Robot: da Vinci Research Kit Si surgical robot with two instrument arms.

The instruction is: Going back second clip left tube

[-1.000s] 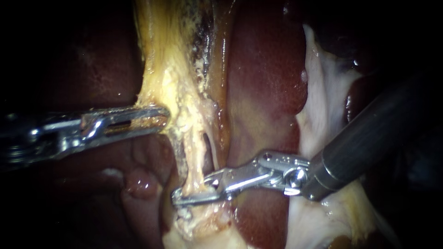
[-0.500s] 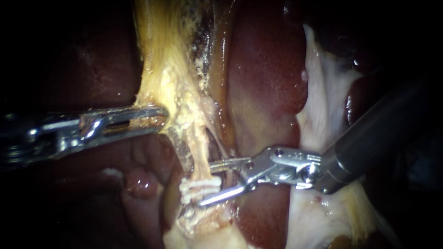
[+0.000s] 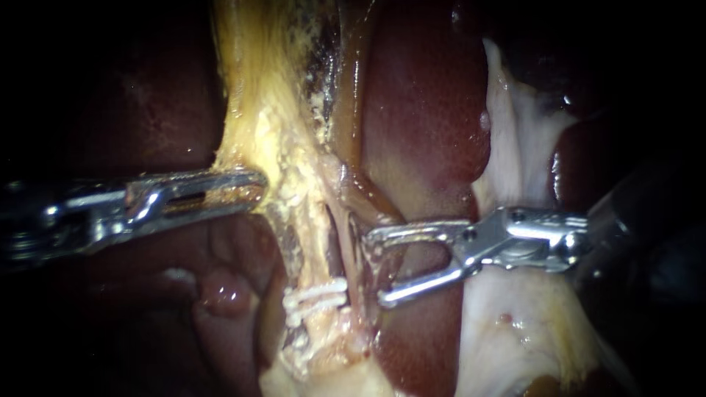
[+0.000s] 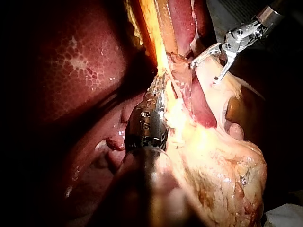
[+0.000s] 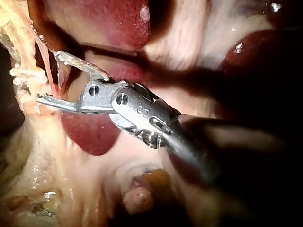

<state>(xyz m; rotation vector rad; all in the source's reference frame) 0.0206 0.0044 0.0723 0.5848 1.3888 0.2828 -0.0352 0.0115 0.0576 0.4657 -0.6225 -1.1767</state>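
Observation:
Two thin tubes run down the middle of the endoscope view. The left tube (image 3: 312,246) carries a white clip (image 3: 318,297) low down, and the right tube (image 3: 346,235) lies close beside it. My right instrument (image 3: 373,267) stands just right of the tubes, jaws open and empty, their tips near the right tube. In its own wrist view the right instrument (image 5: 47,75) gapes toward the clip (image 5: 21,73). My left instrument (image 3: 246,187) holds the yellow fatty tissue (image 3: 276,147) above the tubes, jaws shut on it. The left wrist view shows this left instrument (image 4: 156,92) and the right instrument (image 4: 215,64).
Dark red liver (image 3: 423,110) lies behind and right of the tubes. Pale whitish tissue (image 3: 515,162) lies behind my right instrument's shaft (image 3: 625,213). Darker liver (image 3: 147,103) fills the left side above my left instrument.
My right instrument's jaws have opened off the left tube, leaving a white clip on it, and the instrument has drawn back to the right and slightly up. The left instrument has stayed still.

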